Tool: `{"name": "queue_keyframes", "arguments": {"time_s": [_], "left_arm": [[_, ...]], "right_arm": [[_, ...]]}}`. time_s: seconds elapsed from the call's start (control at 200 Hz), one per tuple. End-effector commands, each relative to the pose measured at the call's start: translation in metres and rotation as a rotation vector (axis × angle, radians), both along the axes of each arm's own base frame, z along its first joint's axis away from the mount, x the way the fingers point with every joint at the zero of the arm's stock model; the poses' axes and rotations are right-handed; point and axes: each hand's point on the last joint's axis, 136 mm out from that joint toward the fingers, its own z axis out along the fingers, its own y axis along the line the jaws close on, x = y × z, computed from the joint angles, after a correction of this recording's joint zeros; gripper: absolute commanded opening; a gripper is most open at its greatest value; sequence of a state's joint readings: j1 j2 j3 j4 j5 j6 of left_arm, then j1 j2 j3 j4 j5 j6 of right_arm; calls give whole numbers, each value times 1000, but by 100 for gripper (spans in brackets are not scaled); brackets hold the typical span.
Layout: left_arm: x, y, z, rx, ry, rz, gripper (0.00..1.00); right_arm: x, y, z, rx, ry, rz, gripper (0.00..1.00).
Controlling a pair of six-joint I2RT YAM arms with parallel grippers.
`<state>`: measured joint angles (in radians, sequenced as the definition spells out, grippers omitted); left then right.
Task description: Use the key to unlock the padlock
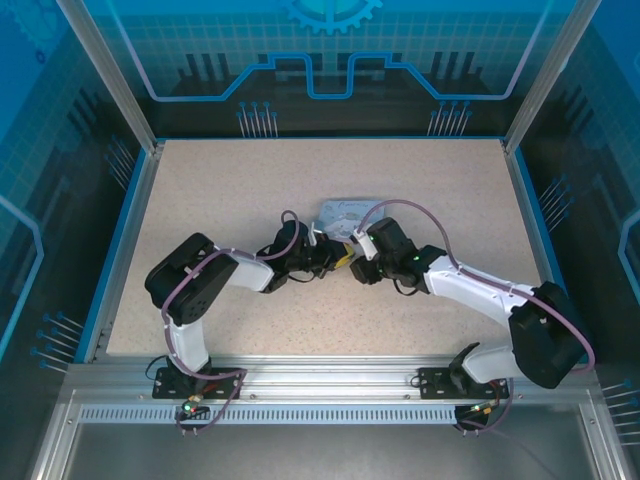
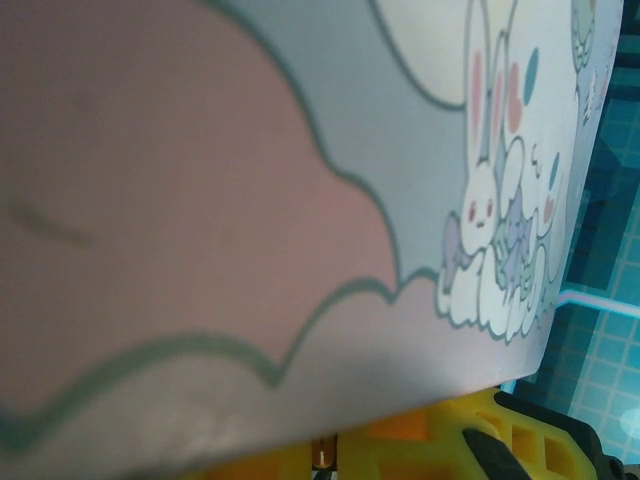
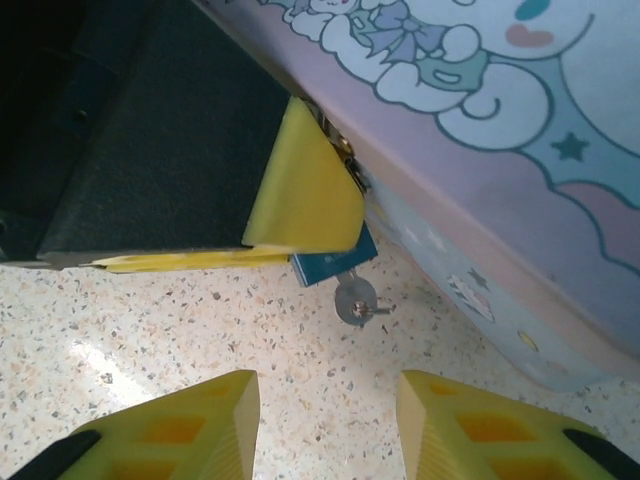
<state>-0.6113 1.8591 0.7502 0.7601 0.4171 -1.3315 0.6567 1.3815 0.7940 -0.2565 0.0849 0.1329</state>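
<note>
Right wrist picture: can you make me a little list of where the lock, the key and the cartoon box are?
padlock: blue, beside the tin, partly covered by the left tool
key: tiny, round head, at the padlock's lower edge; can't tell if it is inserted
tin: pale, cartoon print
left tool: shut on the padlock
right tool: open, holding nothing, short of the key
</note>
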Motion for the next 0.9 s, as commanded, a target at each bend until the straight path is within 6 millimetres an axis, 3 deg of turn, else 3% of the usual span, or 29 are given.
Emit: {"name": "queue_keyframes", "arguments": {"time_s": [0.0,0.4,0.895], "left_arm": [[-2,-5,12,-19,5,-43,0],[-1,-7,19,-24,0,-51,0],[-2,-5,16,-20,3,-50,0]], "right_arm": [[4,13,6,14,-27,54,43],[14,17,-8,-24,-18,50,41],[23,19,-14,-11,1,21,26]]}}
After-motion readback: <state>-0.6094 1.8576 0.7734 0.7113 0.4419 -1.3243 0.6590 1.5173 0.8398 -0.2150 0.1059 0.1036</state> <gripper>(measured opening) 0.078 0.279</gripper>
